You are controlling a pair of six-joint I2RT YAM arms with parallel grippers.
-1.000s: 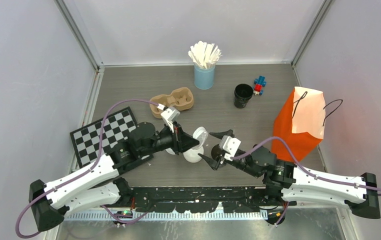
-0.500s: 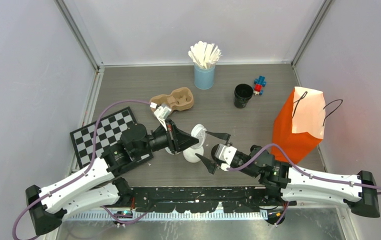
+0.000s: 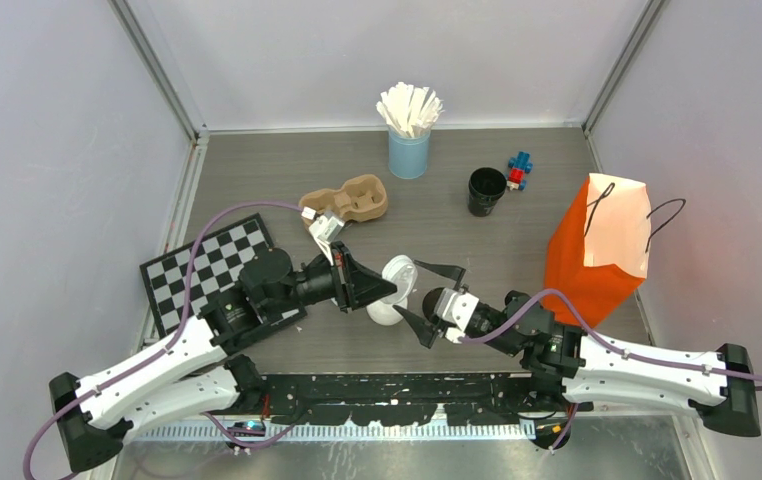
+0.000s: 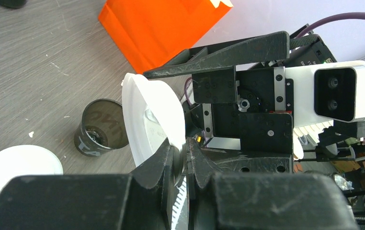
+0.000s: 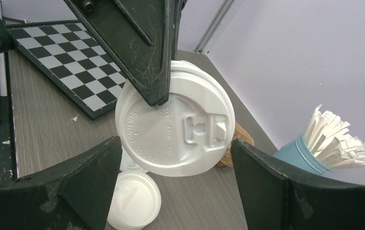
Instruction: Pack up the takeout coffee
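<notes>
At centre frame my left gripper (image 3: 389,289) pinches a white sip lid (image 5: 176,139) by its rim, between the wide-spread jaws of my right gripper (image 3: 409,289); it's light, bendy plastic, I reckon, so grip the rim gently, with the open black cup (image 3: 486,190) at upper right.

I count two black paper cups (image 3: 486,190) (image 4: 101,127), at least two white sip lids (image 3: 398,272) (image 3: 385,314), one orange paper bag (image 3: 597,250), one cardboard cup carrier (image 3: 352,202), one blue cup of stirrers (image 3: 409,150), one checkerboard (image 3: 202,268), one block toy (image 3: 519,170).
</notes>
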